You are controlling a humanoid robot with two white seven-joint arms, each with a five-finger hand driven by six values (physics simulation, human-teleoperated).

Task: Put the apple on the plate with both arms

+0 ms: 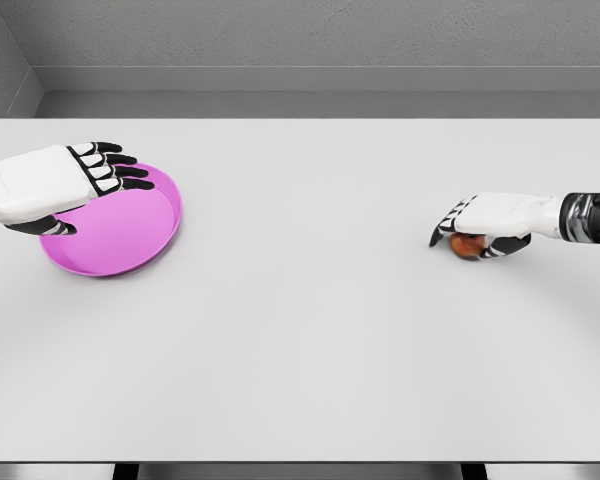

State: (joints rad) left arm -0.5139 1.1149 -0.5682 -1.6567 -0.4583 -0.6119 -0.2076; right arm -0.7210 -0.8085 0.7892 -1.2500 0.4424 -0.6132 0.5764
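Pink and shallow, the plate (120,235) lies on the far left part of the white table (310,340), and it holds nothing. In the head view the left hand (55,185) comes in from the left edge and hangs over the plate's far left rim, its fingers (120,172) stretched out flat and spread toward the right, the thumb tucked underneath; whether it touches the rim cannot be told. Well apart, on the right side of the table, the right hand (485,225) reaches in from the right edge with its fingers curled down over the apple (467,246). The reddish apple sits on the tabletop under the palm, only its near side showing beneath the fingers.
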